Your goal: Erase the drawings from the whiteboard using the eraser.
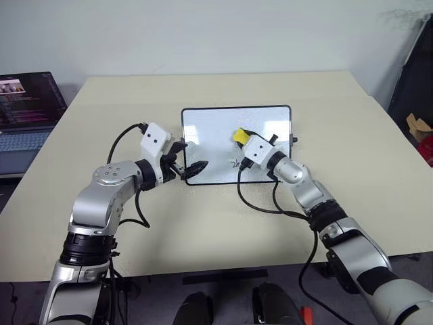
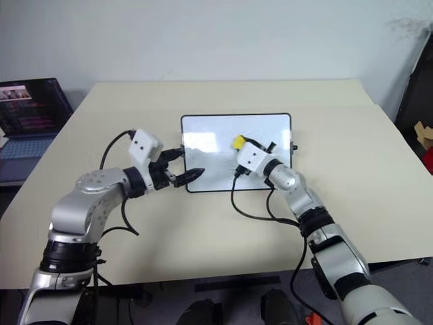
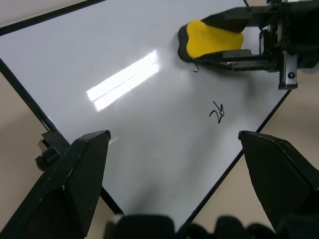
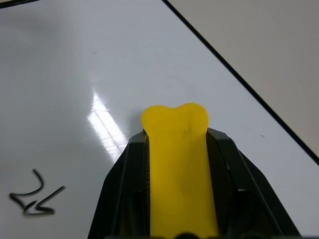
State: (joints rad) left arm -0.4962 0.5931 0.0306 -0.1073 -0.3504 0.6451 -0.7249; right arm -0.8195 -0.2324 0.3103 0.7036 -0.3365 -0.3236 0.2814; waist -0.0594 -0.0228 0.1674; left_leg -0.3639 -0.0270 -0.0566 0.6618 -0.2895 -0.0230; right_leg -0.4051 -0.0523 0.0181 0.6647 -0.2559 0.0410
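Right wrist view: the right hand (image 4: 177,219) clamps the small yellow block eraser (image 4: 177,164) by its long sides on the glossy white black-framed whiteboard (image 1: 210,139) lying on the beige surface (image 1: 101,115); light, firm, likely secure. Left hand (image 1: 188,164) spread wide at the board's corner, one black marker scribble (image 3: 218,114) remaining

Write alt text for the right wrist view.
The right pincer grips the yellow eraser over the glossy whiteboard. One black scribble remains on the board beside it.
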